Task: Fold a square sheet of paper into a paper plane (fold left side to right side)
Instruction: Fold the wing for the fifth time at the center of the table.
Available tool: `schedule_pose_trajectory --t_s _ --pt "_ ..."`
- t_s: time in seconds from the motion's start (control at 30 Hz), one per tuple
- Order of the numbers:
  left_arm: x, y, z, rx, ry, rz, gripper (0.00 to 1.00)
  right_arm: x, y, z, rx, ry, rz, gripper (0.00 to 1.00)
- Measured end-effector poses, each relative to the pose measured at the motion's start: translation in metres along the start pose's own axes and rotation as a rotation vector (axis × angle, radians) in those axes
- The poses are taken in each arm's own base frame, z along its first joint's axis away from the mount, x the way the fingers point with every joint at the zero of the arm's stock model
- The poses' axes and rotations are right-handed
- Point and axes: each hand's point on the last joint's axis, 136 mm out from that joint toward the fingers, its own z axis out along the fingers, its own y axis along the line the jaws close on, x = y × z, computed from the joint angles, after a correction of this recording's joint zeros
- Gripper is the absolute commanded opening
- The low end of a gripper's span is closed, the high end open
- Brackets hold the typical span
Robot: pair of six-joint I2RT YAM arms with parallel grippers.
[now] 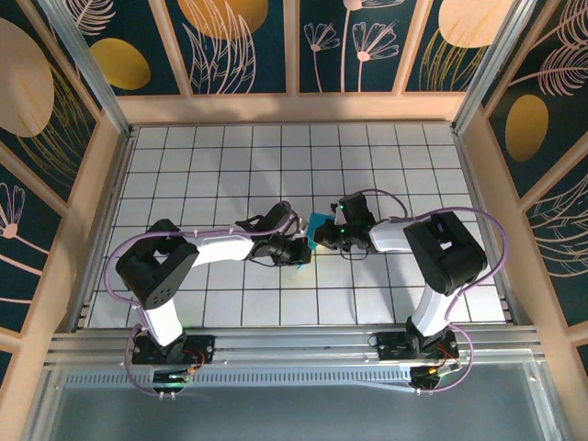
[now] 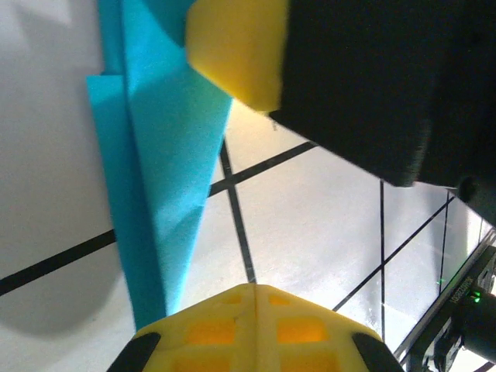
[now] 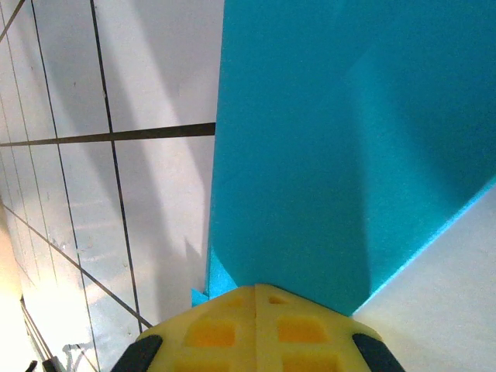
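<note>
The turquoise sheet of paper point(image 1: 318, 230) is folded into a narrow, layered, pointed shape and lies on the white tiled table point(image 1: 230, 175) between the two grippers. My left gripper point(image 1: 299, 250) is shut. Its yellow fingertips point(image 2: 256, 298) are beside the paper's long tapering edge point(image 2: 159, 178), with nothing between them. My right gripper point(image 1: 333, 233) is shut too. Its tips point(image 3: 256, 298) sit against the broad flat face of the paper point(image 3: 341, 139). In the left wrist view the right gripper's yellow finger point(image 2: 236, 46) rests over the paper's wide end.
Wooden-framed patterned walls point(image 1: 294, 46) enclose the table on three sides. An aluminium rail point(image 1: 294, 344) runs along the near edge by the arm bases. Bare tiles stretch behind and to both sides of the grippers.
</note>
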Motion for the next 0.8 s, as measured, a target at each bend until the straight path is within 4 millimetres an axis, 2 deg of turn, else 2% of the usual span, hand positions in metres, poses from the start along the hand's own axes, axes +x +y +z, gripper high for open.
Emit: schedule_pose_trajectory --t_s 0.3,0.8 --pt "-0.012 -0.006 -0.001 0.069 -0.018 -0.021 0.03 0.000 0.000 0.000 0.001 0.000 -0.001 0.00" --pt "0.002 0.011 0.012 0.057 0.028 -0.046 0.03 0.000 0.000 0.000 0.001 0.001 -0.007 0.00"
